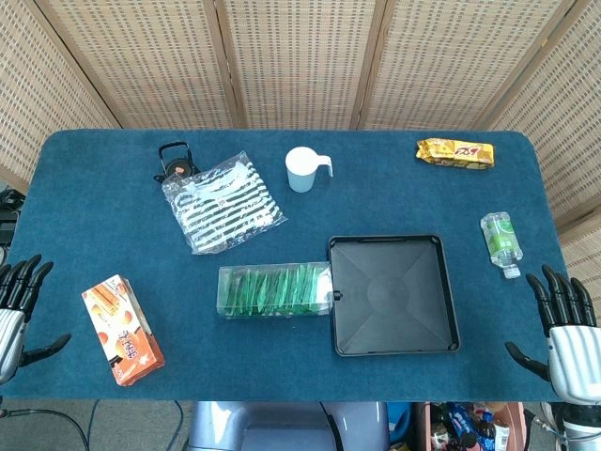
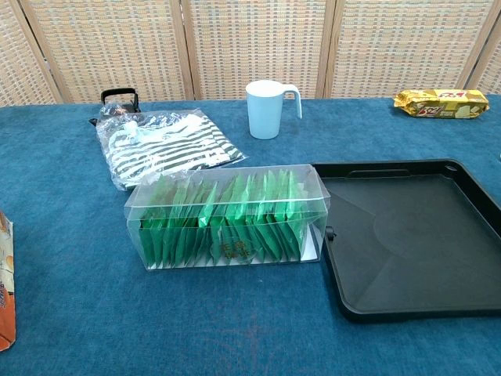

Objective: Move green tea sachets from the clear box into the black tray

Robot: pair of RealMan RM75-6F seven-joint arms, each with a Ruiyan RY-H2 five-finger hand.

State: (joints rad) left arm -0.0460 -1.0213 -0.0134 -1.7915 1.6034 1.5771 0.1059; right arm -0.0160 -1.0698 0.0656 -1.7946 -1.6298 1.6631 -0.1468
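Nothing of the job is done yet: the black tray lies bare, and the green tea sachets stand packed on edge in a row inside the clear box, which sits touching the tray's left rim near the middle of the table. My left hand hangs at the near left corner with its fingers spread and nothing in them; my right hand waits at the near right corner, just as spread and empty. Both are well apart from the box. So I judge I am at the very start, before the first reach. The next move, I reckon, calls for bringing one hand over the box, coming down from above and pinching a single sachet by its top edge. I cannot tell whether the box's top is open or covered, and the sachets are packed tight, so more than one may lift together.
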